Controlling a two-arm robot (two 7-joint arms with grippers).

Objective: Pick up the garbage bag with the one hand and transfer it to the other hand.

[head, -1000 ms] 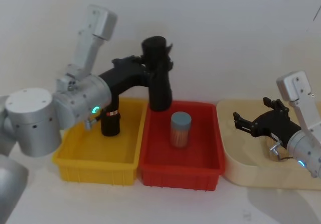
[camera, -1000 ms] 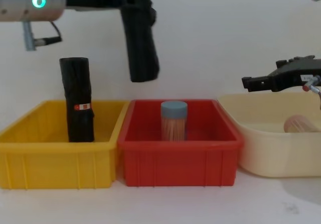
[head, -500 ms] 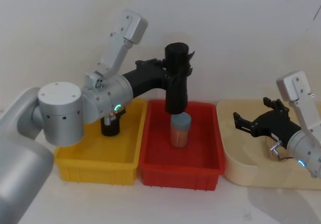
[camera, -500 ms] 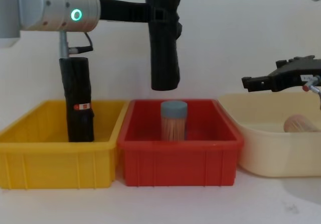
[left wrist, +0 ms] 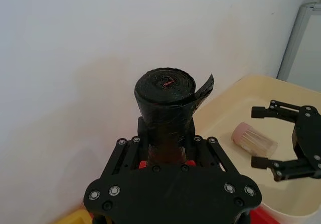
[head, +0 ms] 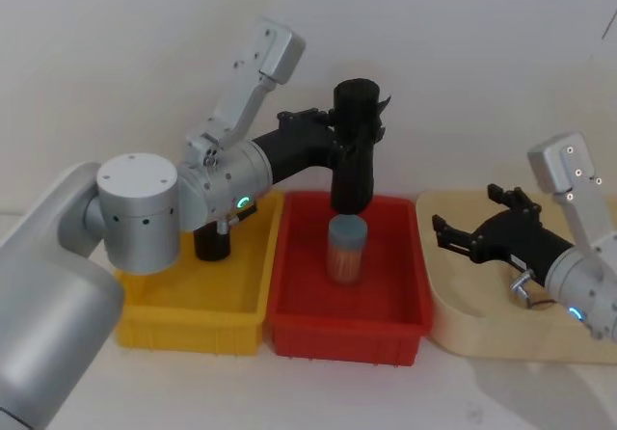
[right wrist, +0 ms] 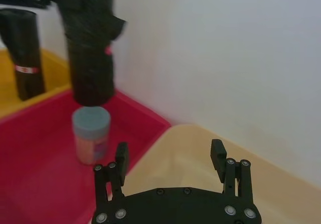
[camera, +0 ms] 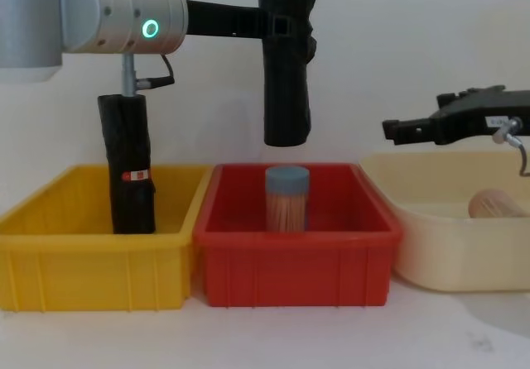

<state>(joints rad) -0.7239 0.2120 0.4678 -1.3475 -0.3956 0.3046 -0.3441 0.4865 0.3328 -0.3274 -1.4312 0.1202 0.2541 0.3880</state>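
Two fingers of the left gripper [camera: 286, 26] clamp the garbage bag [camera: 287, 79] near its upper end, holding the black roll upright in the air. A loose flap of bag juts from its top. The roll's lower end hangs just above, and apart from, the blue-lidded jar [camera: 287, 199] standing in the red bin [camera: 294, 261]. Behind the gripper, the silver arm carries a green ring light [camera: 150, 29]. The right gripper [camera: 389, 129] hovers over the cream tray [camera: 447, 261], its fingers spread with nothing between them, well apart from the roll. A second black roll with a red-and-white sticker [camera: 132, 170] stands upright in the yellow bin [camera: 91, 270].
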